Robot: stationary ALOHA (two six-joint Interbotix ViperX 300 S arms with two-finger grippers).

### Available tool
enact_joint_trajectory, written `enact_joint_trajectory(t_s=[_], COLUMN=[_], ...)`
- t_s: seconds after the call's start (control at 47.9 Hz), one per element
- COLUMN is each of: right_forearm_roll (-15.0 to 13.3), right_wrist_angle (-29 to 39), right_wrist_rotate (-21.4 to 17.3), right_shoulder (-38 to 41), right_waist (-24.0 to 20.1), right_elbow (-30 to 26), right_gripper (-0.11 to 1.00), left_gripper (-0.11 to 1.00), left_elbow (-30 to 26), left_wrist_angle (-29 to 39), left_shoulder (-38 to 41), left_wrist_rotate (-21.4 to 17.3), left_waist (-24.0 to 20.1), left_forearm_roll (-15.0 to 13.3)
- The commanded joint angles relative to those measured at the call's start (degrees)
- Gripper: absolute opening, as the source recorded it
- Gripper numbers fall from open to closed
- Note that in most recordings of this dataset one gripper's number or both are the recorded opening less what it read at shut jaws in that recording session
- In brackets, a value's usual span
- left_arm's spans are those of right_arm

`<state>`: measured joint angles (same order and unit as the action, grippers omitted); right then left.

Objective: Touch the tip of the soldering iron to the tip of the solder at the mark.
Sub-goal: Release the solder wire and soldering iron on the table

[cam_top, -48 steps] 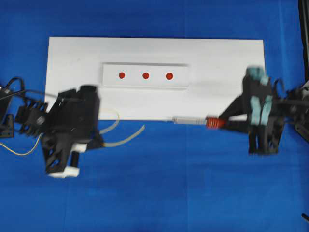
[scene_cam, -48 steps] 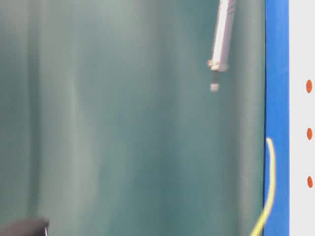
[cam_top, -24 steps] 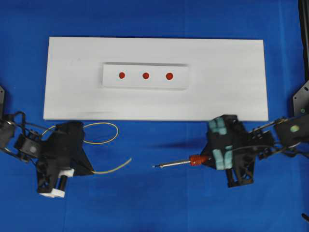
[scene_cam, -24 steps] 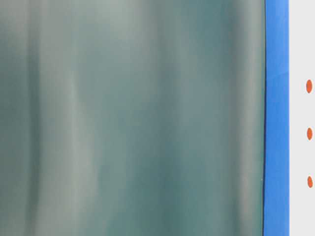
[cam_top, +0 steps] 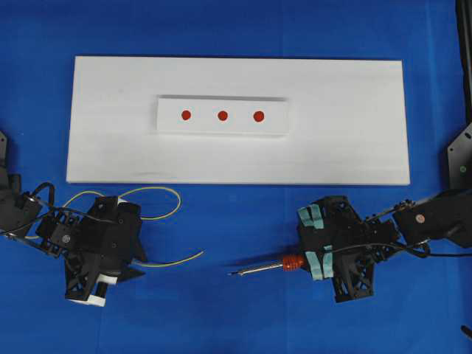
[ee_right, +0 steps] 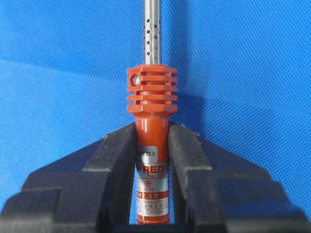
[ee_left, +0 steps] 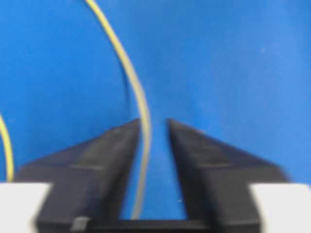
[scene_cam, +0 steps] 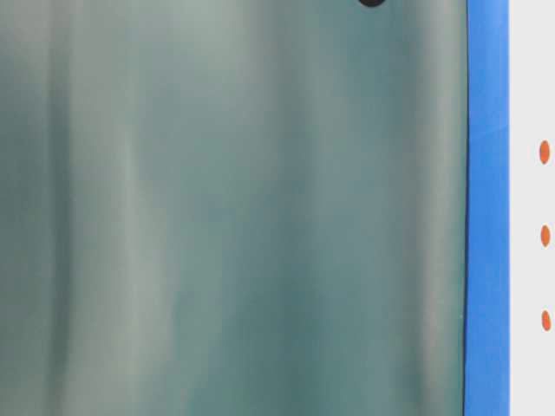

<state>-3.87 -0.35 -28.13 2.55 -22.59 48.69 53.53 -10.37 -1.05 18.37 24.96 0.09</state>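
Both tools are off the white board (cam_top: 346,140), over the blue cloth (cam_top: 243,317) on the near side. Neither is near the marks.

Right gripper (ee_right: 151,128) is clamped on the soldering iron (cam_top: 293,263) low on the orange-red handle, below the ribbed collar. The shaft points left, towards the other arm. That grip looks square, so leave it alone.

Left gripper (ee_left: 153,124) is the problem. The jaws stand apart with the solder (cam_top: 177,259) running between them, lying against one jaw with blue showing on the other side. It isn't pinched. Close on it before you move, or I'd expect it to slip out or swing.

- The free end (cam_top: 200,253) sticks out well past the fingers and looks floppy. Carry it slowly and let it settle.
- Park the solder tip on a red mark (cam_top: 222,115) of the raised strip (cam_top: 221,125) first, then bring the iron tip (cam_top: 230,274) in from the right.
- Come in shallow and light. A push will likely flick the wire off the mark.
- Watch the solder loop (cam_top: 158,193) behind the left gripper. It could drag on the board edge.

Blind spots:
- The task doesn't say which of the three marks is meant.
- The right wrist view cuts the shaft off at the top, so there's no tip there.
- The left wrist view shows no free end.
- The table-level view is mostly a blurred grey-green surface, plus a dark blob (scene_cam: 371,3) on the top edge I can't identify. It shows neither tool.
- Overhead, the left fingers are partly hidden under the gripper body, and you can't judge tool height.
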Motion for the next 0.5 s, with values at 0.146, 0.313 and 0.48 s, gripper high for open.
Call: enact_joint_trajectory(t_s=[0.146, 0.313, 0.48], right_forearm_roll=[0.35, -1.67, -6.15], right_wrist_angle=[4.22, 11.07, 17.23], right_wrist_rotate=[0.09, 0.44, 0.44], right_shoulder=[-2.46, -8.88, -17.58], right_waist=[-0.09, 0.79, 3.25], right_elbow=[-2.99, -4.83, -5.36], right_gripper=[0.39, 0.86, 0.80], left_gripper=[0.76, 0.76, 0.75], left_elbow=[-2.37, -4.31, -4.92], left_wrist_angle=[5.19, 14.59, 21.27], left_shoulder=[-3.16, -9.76, -17.05], left_wrist_rotate=[-0.44, -1.14, -3.78], left_waist=[0.26, -0.26, -2.72], left_forearm_roll=[0.09, 0.09, 0.09])
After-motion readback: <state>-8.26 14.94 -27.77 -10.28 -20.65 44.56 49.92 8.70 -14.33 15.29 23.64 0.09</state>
